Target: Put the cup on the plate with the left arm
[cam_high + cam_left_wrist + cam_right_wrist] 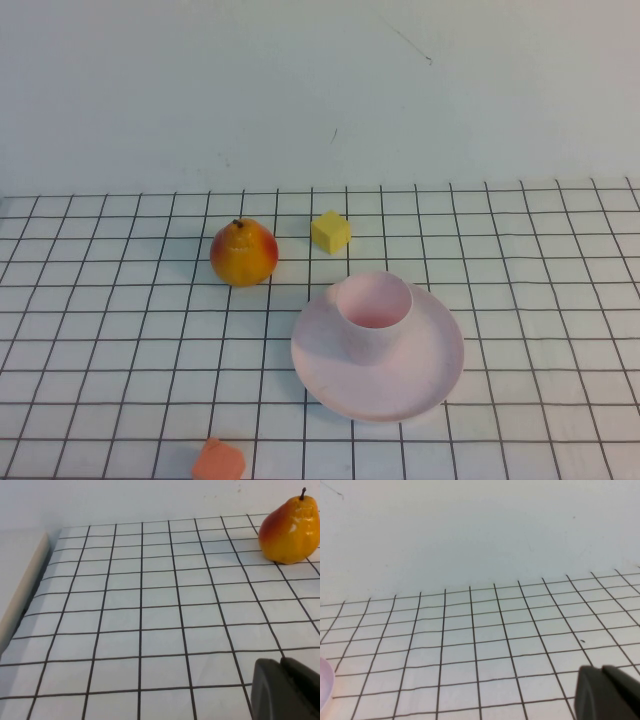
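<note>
The pale pink cup (373,312) stands upright on the pale pink plate (425,375), toward the plate's far left part, right of the table's middle. Neither arm shows in the high view. My left gripper (281,666) shows only in the left wrist view, shut and empty, low over the gridded cloth with the pear (291,530) ahead of it. My right gripper (602,672) shows only in the right wrist view, shut and empty over bare cloth; a sliver of the plate's rim (325,686) shows at that view's edge.
A red-yellow pear (243,252) stands left of the plate and a small yellow cube (331,232) behind it. An orange object (219,461) lies at the near edge. A white wall backs the gridded table; the cloth's edge (25,592) shows in the left wrist view.
</note>
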### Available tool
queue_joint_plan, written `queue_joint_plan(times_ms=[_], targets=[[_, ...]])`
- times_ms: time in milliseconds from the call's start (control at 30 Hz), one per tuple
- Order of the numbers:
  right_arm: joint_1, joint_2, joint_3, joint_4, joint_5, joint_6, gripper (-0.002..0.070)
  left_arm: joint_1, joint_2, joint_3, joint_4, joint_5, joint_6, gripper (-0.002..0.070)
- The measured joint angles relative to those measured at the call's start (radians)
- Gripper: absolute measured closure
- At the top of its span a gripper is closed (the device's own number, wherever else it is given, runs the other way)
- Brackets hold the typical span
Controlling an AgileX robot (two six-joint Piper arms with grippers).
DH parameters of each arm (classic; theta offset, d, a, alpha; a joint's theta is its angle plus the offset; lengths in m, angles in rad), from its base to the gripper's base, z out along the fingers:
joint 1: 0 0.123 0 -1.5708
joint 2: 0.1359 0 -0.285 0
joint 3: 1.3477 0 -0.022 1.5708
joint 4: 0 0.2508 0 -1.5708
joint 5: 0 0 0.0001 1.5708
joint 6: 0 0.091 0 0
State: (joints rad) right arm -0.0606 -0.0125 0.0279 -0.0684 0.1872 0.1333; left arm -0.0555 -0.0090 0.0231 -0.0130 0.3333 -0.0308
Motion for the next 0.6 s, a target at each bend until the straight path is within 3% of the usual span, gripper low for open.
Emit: queue_joint_plan(times_ms=[600], targets=[[0.000, 0.000, 0.000, -0.002, 0.002, 0.006, 0.0678, 0.000, 0.000, 0.000, 0.000, 0.000, 0.011, 0.0676]])
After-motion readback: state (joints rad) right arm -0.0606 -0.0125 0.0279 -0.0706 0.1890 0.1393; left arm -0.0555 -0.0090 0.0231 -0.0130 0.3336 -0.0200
